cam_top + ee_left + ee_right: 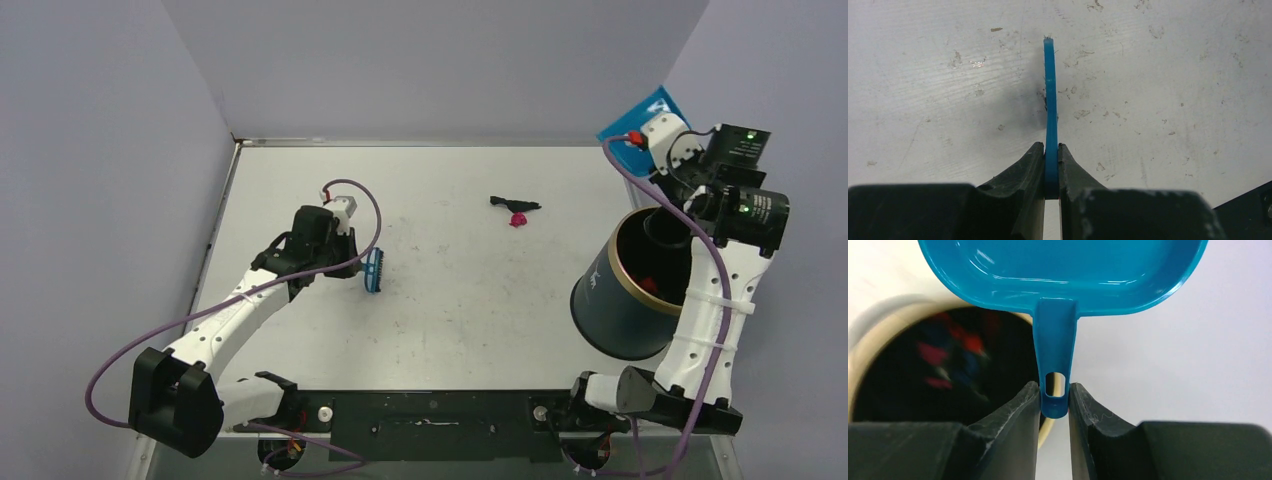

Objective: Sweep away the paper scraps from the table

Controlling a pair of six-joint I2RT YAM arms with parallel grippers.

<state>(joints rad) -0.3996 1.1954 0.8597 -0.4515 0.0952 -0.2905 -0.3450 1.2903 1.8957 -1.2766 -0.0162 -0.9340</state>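
A black paper scrap (514, 203) and a magenta-pink scrap (517, 219) lie together on the white table (470, 300), far middle. My left gripper (352, 262) is shut on the blue hand brush (374, 270), (1050, 100), left of centre, well left of the scraps. My right gripper (660, 170) is shut on the handle of the blue dustpan (1054, 385), held high at the far right (640, 125) above the round dark bin (630, 295). The pan looks empty. Red, pink and blue scraps lie blurred inside the bin (948, 350).
The bin with its gold rim stands at the right edge of the table, under my right arm. Grey walls close the far and side edges. The black arm-base rail (430, 415) runs along the near edge.
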